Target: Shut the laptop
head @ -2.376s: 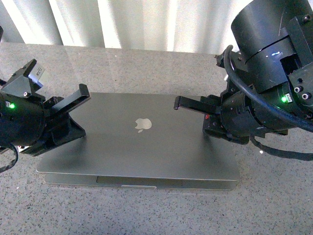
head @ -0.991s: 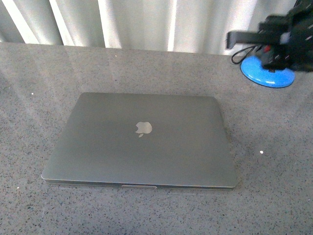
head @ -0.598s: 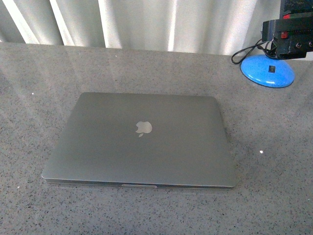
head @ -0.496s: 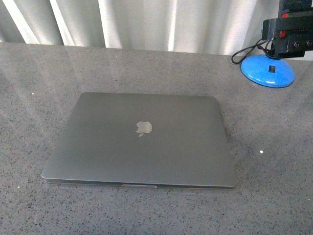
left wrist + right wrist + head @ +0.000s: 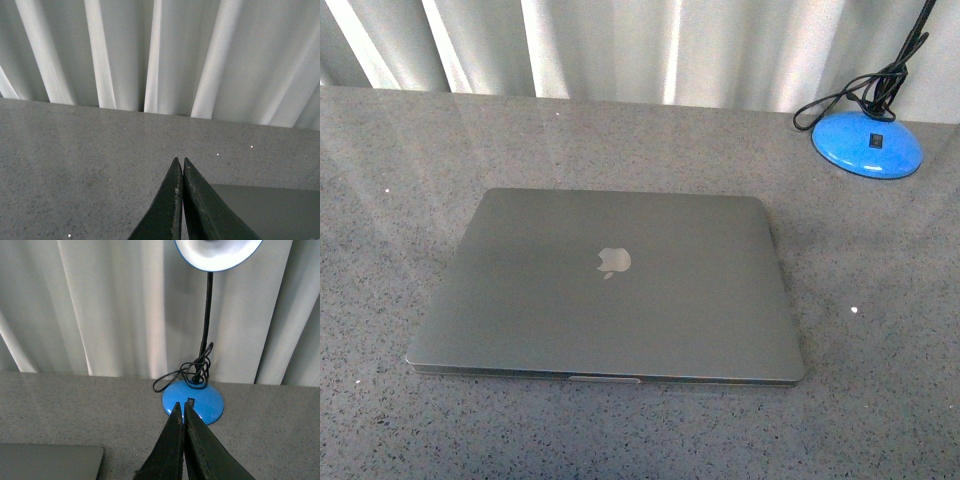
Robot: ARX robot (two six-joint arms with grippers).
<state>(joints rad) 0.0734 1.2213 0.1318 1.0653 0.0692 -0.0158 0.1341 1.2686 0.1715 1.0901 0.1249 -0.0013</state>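
Observation:
The laptop (image 5: pixel 610 285) lies shut and flat on the grey speckled table, its grey lid with the apple logo facing up. No arm appears in the front view. In the left wrist view my left gripper (image 5: pixel 179 161) is shut with nothing in it, held above the table, and a corner of the laptop (image 5: pixel 265 210) shows beside it. In the right wrist view my right gripper (image 5: pixel 180 405) is also shut and empty, pointing toward the lamp, with a laptop corner (image 5: pixel 50 462) off to one side.
A blue-based desk lamp (image 5: pixel 868 143) with a coiled black cord stands at the table's back right; its base (image 5: pixel 193 400) and white shade (image 5: pixel 218 252) show in the right wrist view. White curtains (image 5: pixel 620 45) hang behind the table's far edge.
Both arms have pulled back from over the shut laptop. The right arm rose past the lamp and has left the front view. The laptop has not moved.

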